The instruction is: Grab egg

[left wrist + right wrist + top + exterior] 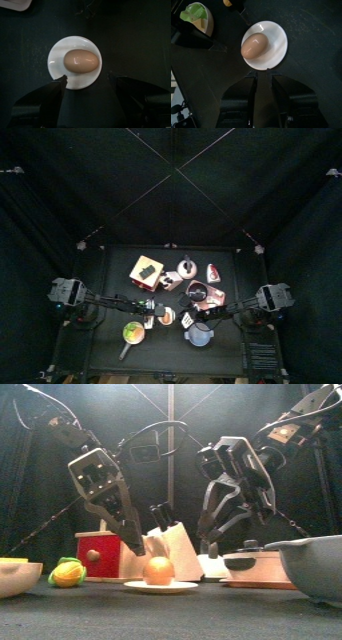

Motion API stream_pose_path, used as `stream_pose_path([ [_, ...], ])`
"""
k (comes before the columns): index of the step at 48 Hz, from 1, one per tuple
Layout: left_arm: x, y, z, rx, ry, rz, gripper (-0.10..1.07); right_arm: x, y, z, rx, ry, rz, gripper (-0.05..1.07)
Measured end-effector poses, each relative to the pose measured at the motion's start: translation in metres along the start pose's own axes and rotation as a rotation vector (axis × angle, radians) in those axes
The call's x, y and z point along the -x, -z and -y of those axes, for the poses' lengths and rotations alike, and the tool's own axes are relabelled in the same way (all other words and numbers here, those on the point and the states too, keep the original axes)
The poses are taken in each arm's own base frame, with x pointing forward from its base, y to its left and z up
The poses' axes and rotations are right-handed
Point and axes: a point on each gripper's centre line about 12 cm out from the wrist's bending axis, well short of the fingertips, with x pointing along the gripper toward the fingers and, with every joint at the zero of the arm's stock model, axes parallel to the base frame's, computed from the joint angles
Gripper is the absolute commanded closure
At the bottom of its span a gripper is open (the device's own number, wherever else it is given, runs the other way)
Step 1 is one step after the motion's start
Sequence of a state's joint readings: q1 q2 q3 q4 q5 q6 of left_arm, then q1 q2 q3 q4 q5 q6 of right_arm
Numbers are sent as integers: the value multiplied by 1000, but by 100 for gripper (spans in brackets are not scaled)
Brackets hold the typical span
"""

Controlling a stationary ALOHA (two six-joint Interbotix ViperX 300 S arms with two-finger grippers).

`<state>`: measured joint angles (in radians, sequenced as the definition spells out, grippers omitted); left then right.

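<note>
The egg lies on a white round plate on the black table, an orange dome in the middle. My left gripper hangs just above and behind it, jaws wide open. In the left wrist view the egg lies straight ahead of the left gripper, and the jaw tips stand level with the plate's near edge without touching it. My right gripper hovers on the other side. Its jaws stand close together with nothing between them. In the right wrist view the egg lies a short way beyond the right gripper.
A pale pan sits at the front left, beside a yellow-green fruit. A grey bowl stands at the front right. A red box, a white block and a lidded pot crowd the back.
</note>
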<state>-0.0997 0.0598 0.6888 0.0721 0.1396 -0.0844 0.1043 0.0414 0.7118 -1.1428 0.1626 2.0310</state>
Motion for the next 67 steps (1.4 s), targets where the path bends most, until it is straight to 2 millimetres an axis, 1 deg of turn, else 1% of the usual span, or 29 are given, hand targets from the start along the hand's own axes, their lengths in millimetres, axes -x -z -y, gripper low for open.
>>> stream_pose_path([
  [6, -7, 7, -1, -57, -7, -27, -1, -13, -3, 6, -15, 21, -10, 38],
  [10, -8, 10, -1, -93, -11, -36, -1, -22, -4, 8, -23, 26, -20, 38],
  [13, -7, 13, -1, -123, -13, -43, -1, -27, -7, 8, -30, 27, -20, 38],
  [16, -6, 21, -1, -157, -15, -59, -1, -32, -8, 8, -33, 29, -21, 38],
  [21, 0, 27, 0, -206, -15, -61, -1, -38, -10, 8, -35, 33, -21, 38],
  [32, 12, 28, 9, -309, -8, -36, -1, -39, -18, 9, -48, 34, -8, 38],
  [44, 21, 24, 9, -419, -21, -9, -1, -47, -24, 5, -42, 27, 1, 38],
  [57, 24, 20, 7, -537, -41, 6, -1, -53, -28, 4, -45, 27, 3, 38],
  [67, 22, 18, 6, -574, -46, 9, -1, -53, -32, 6, -45, 27, 11, 38],
])
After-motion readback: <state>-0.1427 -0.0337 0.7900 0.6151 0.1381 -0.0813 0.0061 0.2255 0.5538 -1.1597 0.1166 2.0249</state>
